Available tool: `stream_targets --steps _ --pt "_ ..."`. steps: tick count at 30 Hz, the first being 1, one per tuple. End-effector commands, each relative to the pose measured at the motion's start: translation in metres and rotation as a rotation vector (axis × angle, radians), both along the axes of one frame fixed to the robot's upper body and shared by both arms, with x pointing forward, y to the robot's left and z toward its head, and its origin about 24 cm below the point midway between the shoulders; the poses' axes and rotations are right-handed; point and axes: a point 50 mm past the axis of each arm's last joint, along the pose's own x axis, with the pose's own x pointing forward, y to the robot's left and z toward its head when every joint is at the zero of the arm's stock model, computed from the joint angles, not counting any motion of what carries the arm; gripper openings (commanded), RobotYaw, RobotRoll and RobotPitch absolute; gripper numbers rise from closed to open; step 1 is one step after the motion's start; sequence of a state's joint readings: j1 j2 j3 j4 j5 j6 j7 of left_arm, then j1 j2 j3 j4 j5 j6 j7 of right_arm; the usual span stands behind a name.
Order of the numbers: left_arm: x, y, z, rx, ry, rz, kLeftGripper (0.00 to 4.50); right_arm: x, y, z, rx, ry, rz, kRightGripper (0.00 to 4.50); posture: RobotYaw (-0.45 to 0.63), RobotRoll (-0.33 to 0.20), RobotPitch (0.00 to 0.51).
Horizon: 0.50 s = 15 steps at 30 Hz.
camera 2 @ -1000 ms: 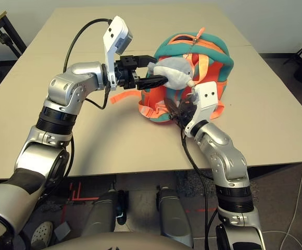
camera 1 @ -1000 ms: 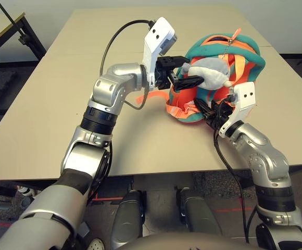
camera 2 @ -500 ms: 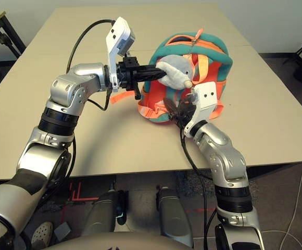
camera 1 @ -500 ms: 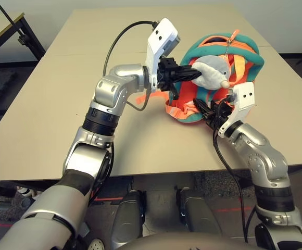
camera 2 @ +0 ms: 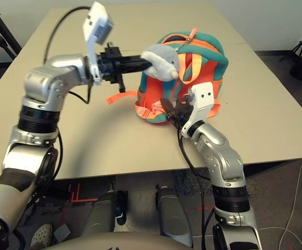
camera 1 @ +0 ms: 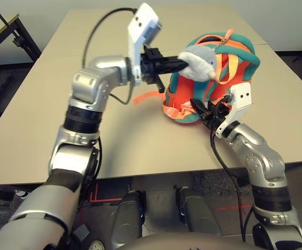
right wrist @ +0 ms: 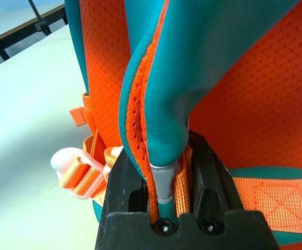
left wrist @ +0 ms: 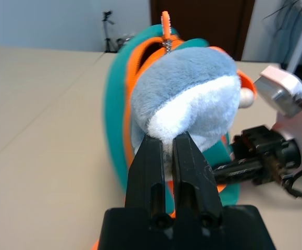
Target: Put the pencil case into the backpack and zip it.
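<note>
Nearest the robot, well back from the front edge of the beige tabletop (camera 1: 52,135), the right gripper (right wrist: 166,200) was clamped on the lower rim of the small orange backpack with teal trim (camera 1: 192,96), its two black fingers (right wrist: 127,179) pinching the teal edge, the orange mesh seam and a strip of light orange webbing together. That low grip looked meant to anchor the bag's base so the soft body would not slide or tip while the other arm pulled on it. Just beside that grip, a pale buckle on a light orange strap (right wrist: 75,169) lay on the tabletop, and another loose strap end (camera 1: 143,97) trailed out on the robot's left of the bag. Higher and farther back, the left gripper (left wrist: 166,143) was raised well off the tabletop, its fingers (left wrist: 146,161) closed tight on the underside of the grey-white plush pouch (camera 1: 197,56) attached to the bag, apparently pulling on it to zip the bag shut. Beyond the pouch, the orange zipper pull (left wrist: 165,23) stood upright at the crest of the bag, where the opening showed only as a narrow gap. The white pencil case appeared in none of the views, so its whereabouts could not be told; it may already have been inside.
</note>
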<state>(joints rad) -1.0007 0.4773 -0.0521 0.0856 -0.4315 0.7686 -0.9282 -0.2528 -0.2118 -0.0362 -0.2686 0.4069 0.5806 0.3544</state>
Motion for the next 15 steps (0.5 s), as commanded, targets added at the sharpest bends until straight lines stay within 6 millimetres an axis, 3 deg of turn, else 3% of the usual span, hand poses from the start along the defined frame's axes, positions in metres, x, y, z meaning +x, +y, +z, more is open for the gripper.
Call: stream_targets --steps 1,8,15 --pt "-0.002 0.027 -0.001 0.019 0.023 0.070 0.00 -0.002 0.012 -0.015 -0.007 0.073 0.065 0.85 -0.08 0.000 0.126" --pt "-0.002 0.073 -0.023 0.093 0.101 0.237 0.00 -0.001 0.014 -0.016 -0.008 0.075 0.081 0.85 -0.06 0.000 0.125" --pt "-0.002 0.086 -0.074 0.166 0.259 0.289 0.00 0.002 0.017 -0.015 -0.009 0.073 0.100 0.85 -0.05 0.000 0.129"
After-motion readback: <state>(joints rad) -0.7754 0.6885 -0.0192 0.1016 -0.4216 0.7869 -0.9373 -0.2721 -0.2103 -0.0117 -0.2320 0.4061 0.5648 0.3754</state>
